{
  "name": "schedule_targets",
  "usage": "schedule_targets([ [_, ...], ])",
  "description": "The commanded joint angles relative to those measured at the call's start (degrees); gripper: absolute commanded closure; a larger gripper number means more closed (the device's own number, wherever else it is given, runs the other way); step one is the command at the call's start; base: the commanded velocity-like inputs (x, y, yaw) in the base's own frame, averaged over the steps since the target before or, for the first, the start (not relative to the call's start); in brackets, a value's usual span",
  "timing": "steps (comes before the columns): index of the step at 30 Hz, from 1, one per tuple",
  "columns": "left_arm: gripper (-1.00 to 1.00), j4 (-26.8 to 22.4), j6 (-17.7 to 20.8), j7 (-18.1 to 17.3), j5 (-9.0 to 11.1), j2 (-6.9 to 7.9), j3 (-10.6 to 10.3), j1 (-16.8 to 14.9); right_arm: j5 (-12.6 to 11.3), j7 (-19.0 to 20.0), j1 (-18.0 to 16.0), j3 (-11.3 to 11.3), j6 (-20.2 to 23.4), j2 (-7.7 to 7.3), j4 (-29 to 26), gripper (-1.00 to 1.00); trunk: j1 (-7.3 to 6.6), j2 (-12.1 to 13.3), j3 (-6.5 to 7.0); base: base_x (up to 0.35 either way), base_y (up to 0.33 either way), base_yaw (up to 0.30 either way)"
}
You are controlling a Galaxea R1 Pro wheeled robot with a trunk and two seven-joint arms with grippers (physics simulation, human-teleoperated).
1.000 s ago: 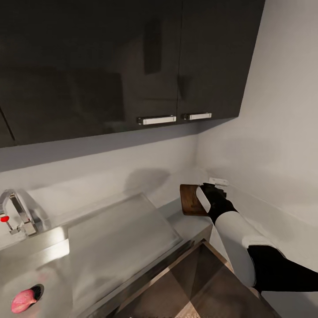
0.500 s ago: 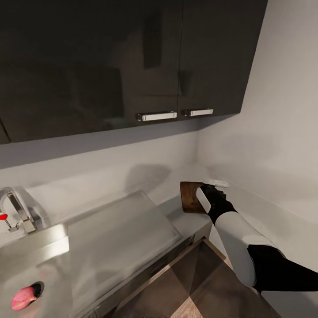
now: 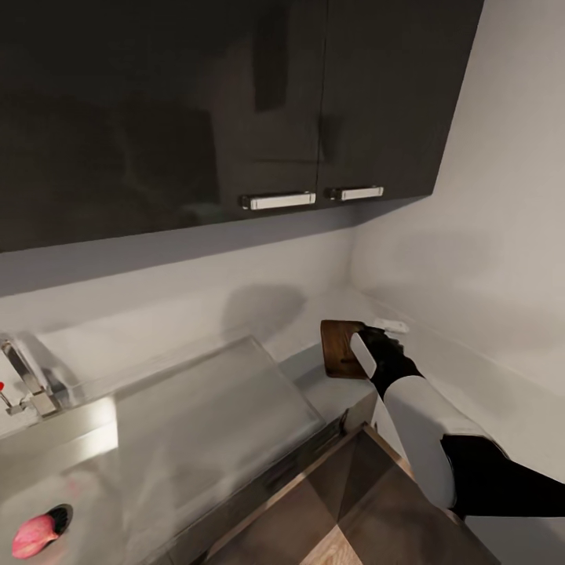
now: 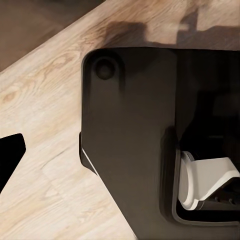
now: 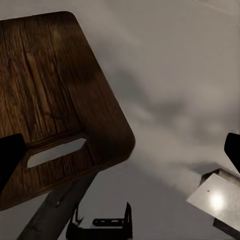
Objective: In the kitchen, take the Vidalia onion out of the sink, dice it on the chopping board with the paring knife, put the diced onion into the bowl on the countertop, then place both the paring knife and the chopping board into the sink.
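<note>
The dark brown chopping board (image 3: 339,349) lies flat on the grey countertop (image 3: 329,388) in the far right corner. Its slot end (image 5: 55,152) faces my right gripper (image 3: 366,337). That gripper is open and hovers just over the board's right side. One dark fingertip (image 5: 10,160) is over the board and the other (image 5: 232,150) is over bare counter. A pink onion (image 3: 33,535) rests by the drain (image 3: 63,514) in the steel sink (image 3: 47,479). In the left wrist view a dark fingertip (image 4: 10,155) hangs over the wood floor, well off centre. The paring knife and the bowl are out of view.
The drainboard (image 3: 204,416) runs between the sink and the board, with the tap (image 3: 23,377) at the far left. Dark wall cabinets (image 3: 235,110) hang overhead. A small white object (image 3: 390,324) sits by the right wall. My dark base (image 4: 130,140) stands on wood floor.
The whole head picture has shifted, with the sink and tap sliding left and down, so the camera moved. My right gripper stays open at the board.
</note>
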Motion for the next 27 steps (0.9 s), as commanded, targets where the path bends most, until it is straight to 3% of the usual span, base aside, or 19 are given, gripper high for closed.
schedule_targets([
  [1, -1.0, -0.1, -0.1, 0.0, 0.2, 0.01, 0.0, 0.0, -0.4, -0.3, 0.0, -0.9, 0.0, 0.1, -0.1, -1.0, 0.04, -0.1, -0.21, 0.045, 0.0, 0.0],
  [3, -1.0, -0.1, -0.1, 0.0, 0.2, 0.01, 0.0, 0.0, -0.5, -0.4, 0.0, -2.6, -0.5, 0.34, -0.2, -1.0, 0.04, -0.1, -0.4, 0.026, 0.0, 0.0],
  [6, -1.0, 0.0, -0.1, 0.0, 0.2, 0.04, 0.0, 0.0, -0.5, -0.4, 0.0, -7.0, -1.3, 0.7, -0.3, -1.0, 0.04, -0.1, -0.65, 0.01, 0.0, 0.0],
  [9, -1.0, 0.1, -0.1, 0.0, 0.2, 0.01, 0.0, 0.0, -0.5, -0.5, 0.0, -9.0, -1.5, 0.89, -0.3, -1.0, 0.04, -0.1, -0.89, 0.003, 0.0, 0.0],
  [27, -1.0, 1.0, -0.1, 0.0, 0.2, 0.01, 0.0, 0.0, -0.5, -1.1, 0.0, -9.9, -3.1, 0.87, -0.3, -1.0, 0.04, -0.1, -2.19, 0.0, 0.0, 0.0],
])
